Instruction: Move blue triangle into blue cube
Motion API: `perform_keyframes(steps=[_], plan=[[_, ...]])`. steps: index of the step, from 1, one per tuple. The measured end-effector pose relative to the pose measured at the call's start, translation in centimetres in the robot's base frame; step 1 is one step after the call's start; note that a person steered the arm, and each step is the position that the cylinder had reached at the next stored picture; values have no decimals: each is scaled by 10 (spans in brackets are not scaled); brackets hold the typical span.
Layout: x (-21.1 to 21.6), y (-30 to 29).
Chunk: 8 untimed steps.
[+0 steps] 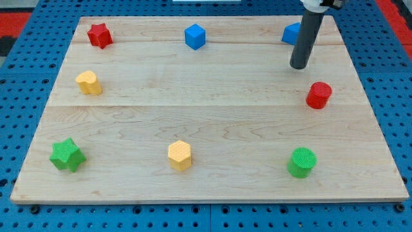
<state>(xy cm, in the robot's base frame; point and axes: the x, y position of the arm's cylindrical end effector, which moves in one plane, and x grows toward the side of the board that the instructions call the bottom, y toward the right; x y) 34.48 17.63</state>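
Note:
The blue cube (pixel 194 36) sits near the view's top, just left of centre. The blue triangle (pixel 290 33) is at the view's top right, partly hidden behind the dark rod. My tip (pixel 299 66) rests on the board just below and slightly right of the blue triangle, above and left of the red cylinder (pixel 318 95). The blue cube lies far to the tip's left.
On the wooden board (pixel 206 122): a red star (pixel 100 35) at top left, a yellow block (pixel 89 82) at left, a green star (pixel 67 154) at bottom left, a yellow hexagon (pixel 179 154) at bottom centre, a green cylinder (pixel 302 162) at bottom right.

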Motion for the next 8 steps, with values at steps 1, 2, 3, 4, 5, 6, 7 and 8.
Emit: perform_keyframes(steps=[1, 2, 3, 4, 5, 6, 7, 8], plan=[[0, 6], [0, 13], [0, 13], [1, 16], [-11, 23], [-26, 58], [-68, 62], [-93, 53]])
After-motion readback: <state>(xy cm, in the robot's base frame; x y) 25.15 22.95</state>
